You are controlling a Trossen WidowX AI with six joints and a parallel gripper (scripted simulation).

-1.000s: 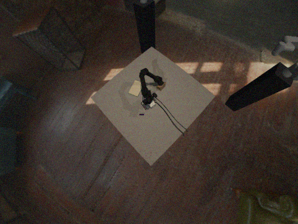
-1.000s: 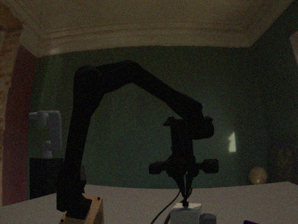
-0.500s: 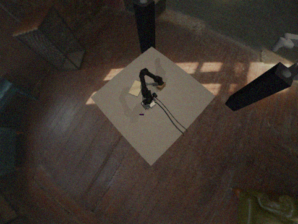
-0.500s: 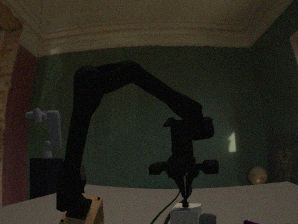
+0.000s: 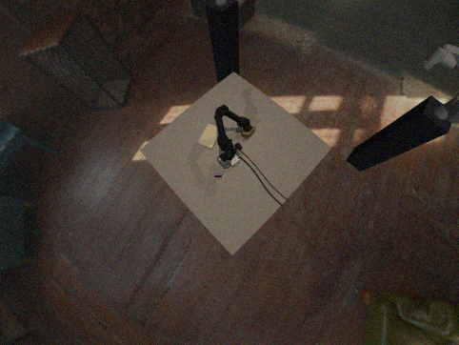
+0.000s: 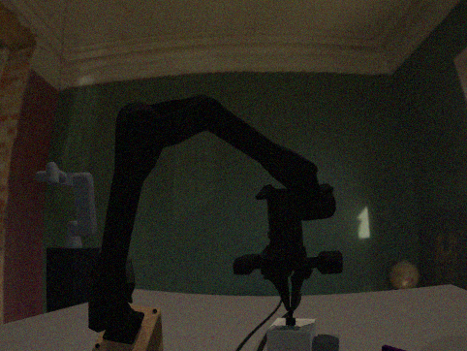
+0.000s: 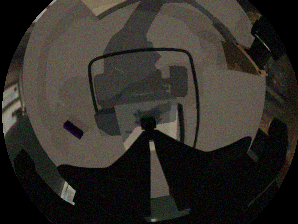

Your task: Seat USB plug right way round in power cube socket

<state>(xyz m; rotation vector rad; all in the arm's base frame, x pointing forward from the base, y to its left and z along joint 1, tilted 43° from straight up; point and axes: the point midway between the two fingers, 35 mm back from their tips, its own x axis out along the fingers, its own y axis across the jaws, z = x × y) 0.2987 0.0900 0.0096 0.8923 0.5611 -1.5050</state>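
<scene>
One power cube (image 6: 290, 336), one USB plug (image 6: 290, 318), two black cables (image 5: 265, 183) and one small purple piece (image 5: 217, 176) on the table (image 5: 286, 143). Plug upright in the socket atop the cube, long axis vertical. Gripper (image 6: 291, 304) directly above the cube, fingers (image 6: 285, 289) nearly together, pinching the plug.

I see the dark plug (image 6: 290, 318) upright between my gripper's (image 6: 291, 310) tips, directly above the pale cube's (image 6: 289, 335) top.

From across the room the pale grey power cube (image 6: 289, 335) runs off the bottom edge; the small dark USB plug (image 6: 290, 319) is too tiny to read its orientation; the purple object (image 6: 394, 347) is cropped.
</scene>
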